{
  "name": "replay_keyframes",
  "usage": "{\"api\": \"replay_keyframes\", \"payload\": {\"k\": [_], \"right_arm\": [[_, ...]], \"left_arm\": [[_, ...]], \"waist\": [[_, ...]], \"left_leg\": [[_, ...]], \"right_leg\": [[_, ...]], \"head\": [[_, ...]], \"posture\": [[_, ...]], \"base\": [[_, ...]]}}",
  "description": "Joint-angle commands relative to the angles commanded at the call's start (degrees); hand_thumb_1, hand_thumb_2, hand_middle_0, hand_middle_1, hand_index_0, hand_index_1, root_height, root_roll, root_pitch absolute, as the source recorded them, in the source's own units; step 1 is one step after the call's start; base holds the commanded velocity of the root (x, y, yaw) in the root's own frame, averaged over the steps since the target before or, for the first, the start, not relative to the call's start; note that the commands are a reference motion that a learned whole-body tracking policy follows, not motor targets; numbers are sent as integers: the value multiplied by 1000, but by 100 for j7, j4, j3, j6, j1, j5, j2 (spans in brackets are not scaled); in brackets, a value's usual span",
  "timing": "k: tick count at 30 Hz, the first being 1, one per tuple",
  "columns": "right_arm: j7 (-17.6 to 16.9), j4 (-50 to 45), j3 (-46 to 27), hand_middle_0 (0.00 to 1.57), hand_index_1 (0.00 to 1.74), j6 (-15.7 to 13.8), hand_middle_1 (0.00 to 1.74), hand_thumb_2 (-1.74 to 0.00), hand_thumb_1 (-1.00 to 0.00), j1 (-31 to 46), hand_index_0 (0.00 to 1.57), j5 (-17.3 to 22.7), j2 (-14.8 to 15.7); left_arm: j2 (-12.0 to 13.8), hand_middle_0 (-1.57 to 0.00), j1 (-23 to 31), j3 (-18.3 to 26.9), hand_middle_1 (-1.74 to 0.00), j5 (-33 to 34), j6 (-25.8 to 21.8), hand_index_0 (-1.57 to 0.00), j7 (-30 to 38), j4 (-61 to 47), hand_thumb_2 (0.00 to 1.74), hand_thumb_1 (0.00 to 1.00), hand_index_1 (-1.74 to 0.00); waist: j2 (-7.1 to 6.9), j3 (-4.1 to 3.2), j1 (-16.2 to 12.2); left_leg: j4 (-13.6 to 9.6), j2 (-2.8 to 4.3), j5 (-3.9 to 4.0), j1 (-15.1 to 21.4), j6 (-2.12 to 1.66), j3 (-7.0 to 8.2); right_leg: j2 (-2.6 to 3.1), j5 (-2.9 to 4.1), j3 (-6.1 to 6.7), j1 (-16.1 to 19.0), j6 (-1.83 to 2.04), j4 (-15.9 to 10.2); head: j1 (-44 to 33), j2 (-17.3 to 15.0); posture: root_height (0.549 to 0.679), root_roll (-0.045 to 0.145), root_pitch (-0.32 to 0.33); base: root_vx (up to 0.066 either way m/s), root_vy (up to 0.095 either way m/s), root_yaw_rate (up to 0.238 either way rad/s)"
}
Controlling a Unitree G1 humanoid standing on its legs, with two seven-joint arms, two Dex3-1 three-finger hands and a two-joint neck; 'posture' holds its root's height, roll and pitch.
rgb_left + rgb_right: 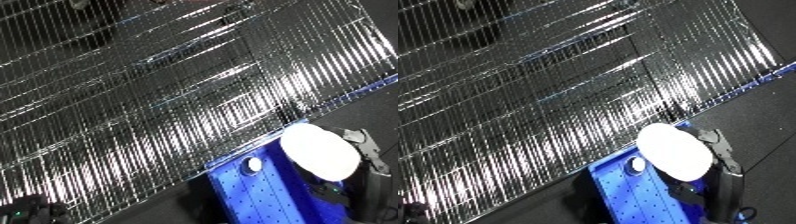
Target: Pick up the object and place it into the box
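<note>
A white round, plate-like object (pixel 320 151) hangs tilted over the far right end of the blue bin (pixel 258 197). My right hand (pixel 362 142) comes in from the lower right. Its fingers curl over the object's right edge, and a dark part of the hand (pixel 684 190) shows under its lower edge. A small white round thing (pixel 255 165) lies inside the bin near its far wall. My left hand is only partly visible.
A large chrome wire rack (pixel 151 95) fills the upper left and runs right along the bin's far side. Dark floor (pixel 762 120) lies to the right. A dark part of my left hand sits in the lower left corner.
</note>
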Motion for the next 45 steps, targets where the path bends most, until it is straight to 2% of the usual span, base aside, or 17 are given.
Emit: {"api": "replay_keyframes", "payload": {"k": [2,9,18,24,31,34,38,45], "right_arm": [[-34,35,-43,1256,1392,-60,1392,-1392,-800,145,1256,74,31],[48,252,-82,706,783,-327,783,-783,-450,491,706,500,133],[-129,275,13,0,0,-337,0,0,0,421,0,508,115],[-198,230,47,0,0,-297,0,0,0,449,0,534,109],[-120,253,81,0,0,-337,0,0,0,469,0,705,141],[38,202,124,0,0,-360,0,0,0,466,0,837,159],[262,40,231,0,0,-360,0,0,0,369,0,786,118],[896,-199,514,0,0,-112,0,0,0,-89,0,780,-38]], "left_arm": [[11,-1570,45,63,-1740,-28,7,-1570,-9,-24,1740,1000,-1740],[19,-1570,207,129,-1740,-141,-40,-1570,-40,-48,1740,1000,-1740],[18,-1570,152,56,-1740,-151,-80,-1570,83,-56,1740,1000,-1740],[26,-1570,206,66,-1740,-182,-75,-1570,94,-102,1740,1000,-1740],[25,-1570,215,41,-1740,-179,-76,-1570,91,-118,1740,1000,-1740],[36,-1570,212,20,-1740,-191,-68,-1570,101,-125,1740,1000,-1740],[50,-1570,184,-53,-1740,-201,-23,-1570,136,-160,1740,1000,-1740],[40,-1570,-26,-244,-1740,-122,75,-1570,171,-117,1740,1000,-1740]], "waist": [[-1,0,-51],[27,0,-182],[83,0,-200],[103,0,-201],[96,0,-181],[87,0,-158],[78,0,-94],[50,0,116]], "left_leg": [[5,6,-19,17,8,34],[14,18,-67,53,29,135],[7,-24,-72,36,30,156],[6,-34,-65,15,28,161],[48,-41,-64,-39,31,144],[65,-47,-54,-62,33,122],[78,-69,-37,-73,32,76],[46,-120,36,-84,-2,-47]], "right_leg": [[4,-13,27,18,-9,-10],[3,-39,99,37,-39,-38],[7,-54,122,19,-71,-35],[13,-62,131,-15,-83,-6],[22,-72,115,-52,-95,39],[28,-74,99,-61,-99,61],[21,-71,68,-45,-101,67],[-23,-70,-39,29,-86,46]], "head": [[44,-9],[216,-14],[397,92],[399,115],[374,100],[319,105],[150,111],[-433,157]], "posture": [[638,57,46],[638,62,46],[638,66,48],[638,67,50],[637,67,52],[636,66,52],[636,65,49],[637,61,41]], "base": [[-10,25,-162],[-13,27,-127],[-4,7,-44],[-4,6,-25],[-2,-1,8],[4,-10,36],[13,-11,70],[14,-34,144]]}}
